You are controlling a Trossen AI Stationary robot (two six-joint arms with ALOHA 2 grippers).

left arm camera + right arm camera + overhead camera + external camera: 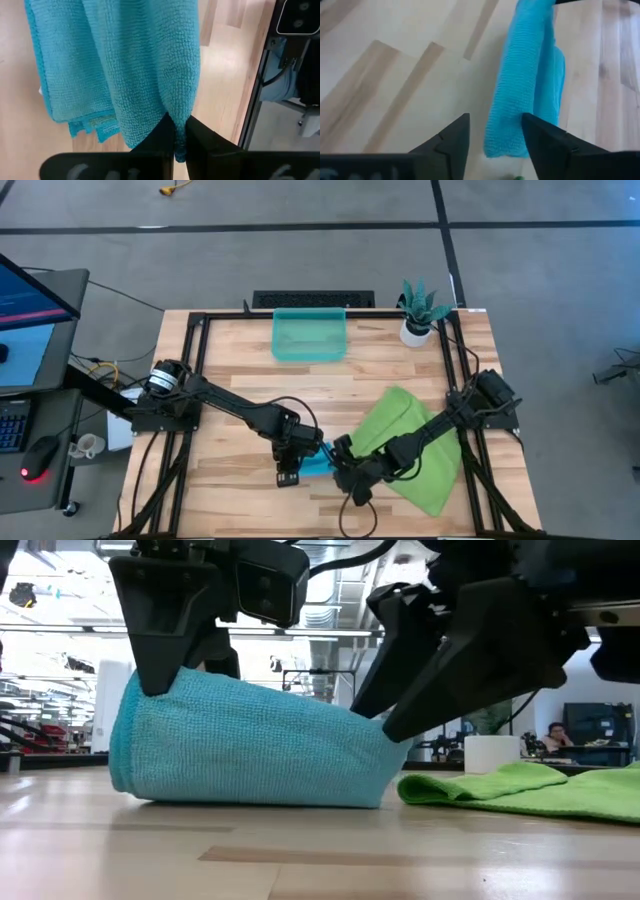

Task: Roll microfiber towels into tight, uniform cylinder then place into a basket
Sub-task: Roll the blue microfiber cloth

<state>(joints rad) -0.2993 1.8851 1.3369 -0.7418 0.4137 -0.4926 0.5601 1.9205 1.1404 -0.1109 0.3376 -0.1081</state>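
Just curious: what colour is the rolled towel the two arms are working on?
Bright sky-blue towel; the low view shows it best.

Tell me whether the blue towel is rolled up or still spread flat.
Rolled. The blue towel lies on the table as a thick cylinder, one end pinched by the shut left gripper; the right gripper stands open at the other.

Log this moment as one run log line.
blue towel: rolled, on table | left gripper: shut on blue towel | right gripper: open at roll end | basket: no towel inside
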